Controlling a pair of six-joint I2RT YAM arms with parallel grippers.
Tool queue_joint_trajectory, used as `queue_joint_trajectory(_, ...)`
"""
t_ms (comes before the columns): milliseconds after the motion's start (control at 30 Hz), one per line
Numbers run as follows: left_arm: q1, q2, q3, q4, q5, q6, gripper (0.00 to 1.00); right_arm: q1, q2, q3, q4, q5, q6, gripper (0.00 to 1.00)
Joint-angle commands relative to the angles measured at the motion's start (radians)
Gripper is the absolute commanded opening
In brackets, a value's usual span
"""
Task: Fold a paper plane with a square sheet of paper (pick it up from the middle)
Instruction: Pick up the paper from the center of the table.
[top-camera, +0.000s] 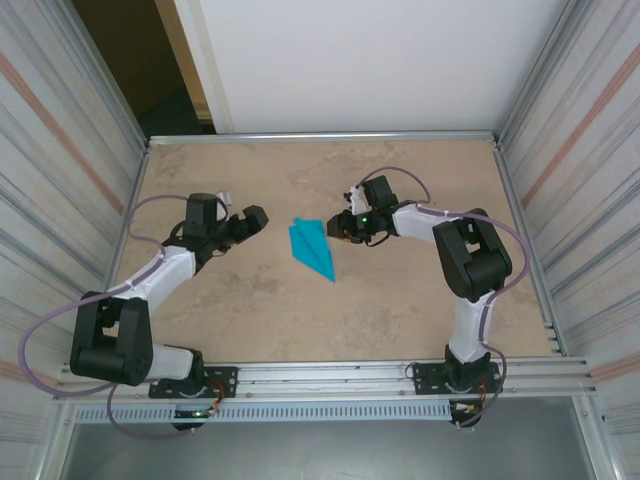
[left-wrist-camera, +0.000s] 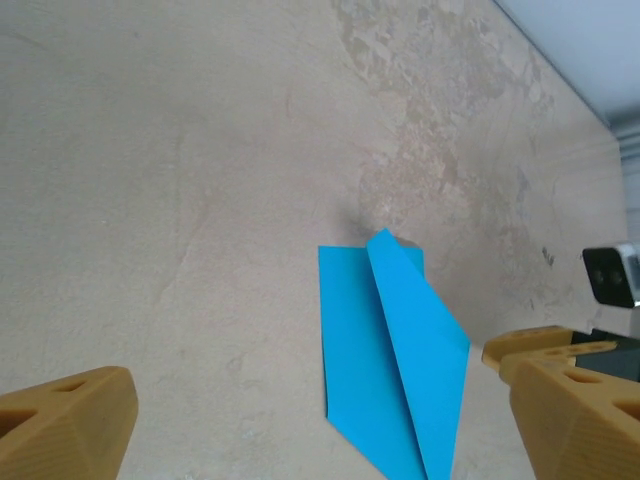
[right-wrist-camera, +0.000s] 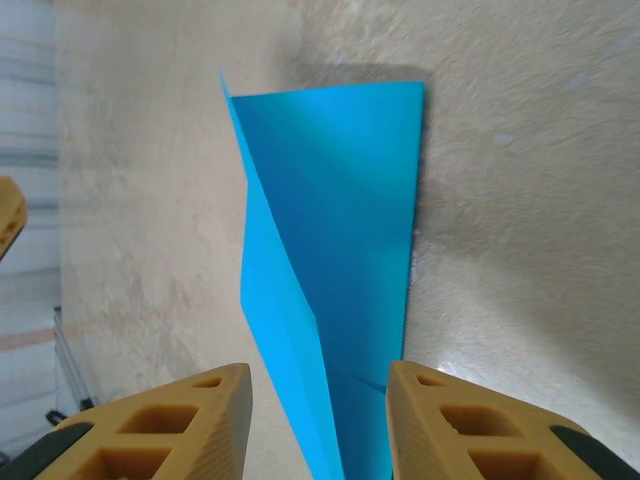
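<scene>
paper plane (top-camera: 312, 249): plain teal-blue, unmarked. table (top-camera: 255, 315): beige, mottled like marble, paler patches. left gripper (left-wrist-camera: 310, 372): ochre-yellow fingers (left-wrist-camera: 62, 425). right gripper (right-wrist-camera: 318, 370): same ochre-yellow, black at the heels. arms (top-camera: 170, 268): white links, black joints. cables (top-camera: 25, 355): pale lilac. side walls (top-camera: 60, 150): ribbed silver, thin orange stripes. back panel (top-camera: 380, 60): flat white.

Remote tally, as I read it off the feeds. One paper plane (top-camera: 312, 249), teal-blue. One desk (top-camera: 400, 310). Two arms: left arm (top-camera: 165, 270), right arm (top-camera: 470, 255). Two grippers: left gripper (top-camera: 258, 217), right gripper (top-camera: 335, 228). Tan fingers (left-wrist-camera: 570, 420): I count two per gripper, four altogether. Lilac cables (top-camera: 25, 350): two, one looping off each arm. Loose items on the desk: one.
</scene>
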Motion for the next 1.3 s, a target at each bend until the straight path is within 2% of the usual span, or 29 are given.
queue_joint_trajectory(0, 0.010, -0.013, -0.014, 0.098, 0.031, -0.011, 0.98, 0.013, 0.039, 0.045, -0.037, -0.087, -0.075, 0.37)
queue_joint_trajectory(133, 0.010, 0.009, -0.014, 0.136, 0.085, -0.007, 0.99, 0.024, 0.078, 0.076, -0.048, -0.103, -0.099, 0.36)
queue_joint_trajectory(300, 0.010, 0.009, -0.042, 0.187, 0.125, -0.008, 0.98, 0.026, 0.119, 0.112, -0.056, -0.135, -0.116, 0.30)
queue_joint_trajectory(400, 0.010, -0.002, -0.048, 0.180, 0.137, 0.002, 0.99, 0.026, 0.126, 0.118, -0.039, -0.170, -0.142, 0.21)
queue_joint_trajectory(567, 0.010, -0.035, -0.066, 0.179, 0.145, 0.006, 0.99, 0.023, 0.104, 0.115, -0.027, -0.152, -0.153, 0.08)
queue_joint_trajectory(700, 0.010, -0.060, -0.069, 0.195, 0.178, -0.006, 0.99, 0.021, 0.027, 0.079, 0.033, -0.117, -0.139, 0.02)
queue_joint_trajectory(1033, -0.010, -0.078, -0.061, 0.460, 0.411, -0.178, 0.97, 0.006, -0.227, 0.002, 0.296, -0.108, 0.131, 0.01)
queue_joint_trajectory(1267, -0.114, -0.057, 0.065, 0.475, 0.422, -0.170, 0.92, 0.007, -0.307, -0.031, 0.486, -0.084, 0.336, 0.01)
